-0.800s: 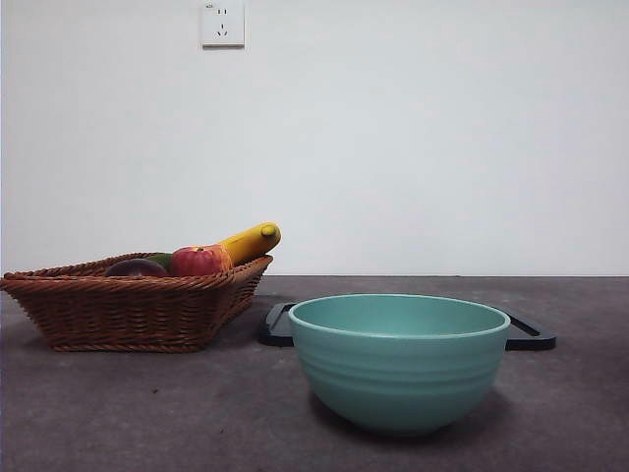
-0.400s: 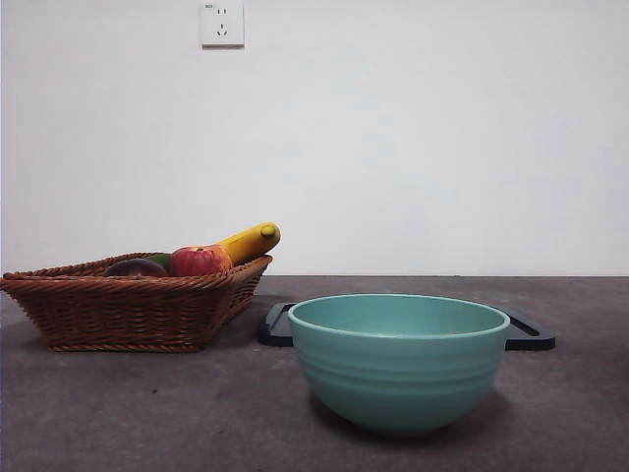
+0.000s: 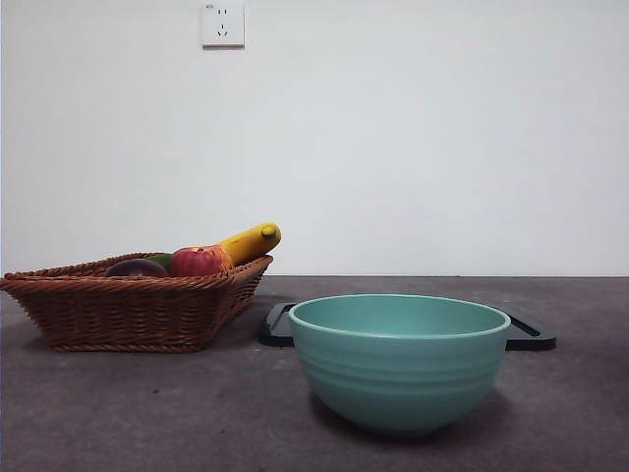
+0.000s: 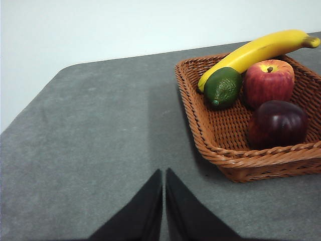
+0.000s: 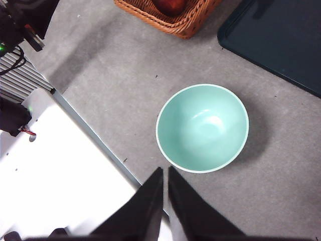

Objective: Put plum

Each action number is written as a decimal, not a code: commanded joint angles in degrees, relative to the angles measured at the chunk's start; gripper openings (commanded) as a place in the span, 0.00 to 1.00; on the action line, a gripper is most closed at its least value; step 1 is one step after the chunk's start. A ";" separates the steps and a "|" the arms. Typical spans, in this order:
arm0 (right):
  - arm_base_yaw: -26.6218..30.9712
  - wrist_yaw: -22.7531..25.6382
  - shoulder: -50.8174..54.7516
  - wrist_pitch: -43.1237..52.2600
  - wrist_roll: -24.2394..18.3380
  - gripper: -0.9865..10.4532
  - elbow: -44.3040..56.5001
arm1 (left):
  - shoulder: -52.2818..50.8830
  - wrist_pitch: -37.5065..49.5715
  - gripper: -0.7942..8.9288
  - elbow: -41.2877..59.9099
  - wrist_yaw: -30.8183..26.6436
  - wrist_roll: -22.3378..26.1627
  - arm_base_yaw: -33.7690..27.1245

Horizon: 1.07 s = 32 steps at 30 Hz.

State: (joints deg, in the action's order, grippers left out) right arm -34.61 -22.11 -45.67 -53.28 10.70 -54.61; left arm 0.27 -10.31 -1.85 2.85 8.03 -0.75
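Wicker basket (image 4: 235,150), brown, on the grey bench (image 4: 100,140): holds the plum (image 4: 277,124), dark maroon, in the corner nearest the left claw (image 4: 164,175); behind it a red apple (image 4: 269,82), a green avocado (image 4: 222,87) and a yellow banana (image 4: 261,49) leaning on the rim. Left claw: clenched, grasping nothing, over bare bench, well apart from the basket. Right claw (image 5: 165,173): clenched, empty, high above the bench edge, just short of the teal bowl (image 5: 202,128). Dark tray (image 5: 281,40) beyond the bowl.
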 commanded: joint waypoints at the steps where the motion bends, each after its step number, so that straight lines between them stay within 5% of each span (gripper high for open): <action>1: -0.50 0.00 -0.28 0.59 -0.68 0.09 -0.94 | -0.11 -0.46 0.09 1.22 -0.17 -0.17 -0.15; 29: -0.50 0.02 -0.28 0.59 -0.79 0.09 -0.94 | -0.11 -0.44 0.09 1.20 -0.15 -0.17 -0.13; 32: -0.17 2.51 0.35 2.38 -4.26 0.09 -0.90 | -0.11 -0.44 0.09 1.20 -0.15 -0.17 -0.15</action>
State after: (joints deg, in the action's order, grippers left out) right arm -34.52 -20.36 -45.47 -52.07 9.02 -54.61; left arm 0.27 -10.31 -1.85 2.85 8.03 -0.75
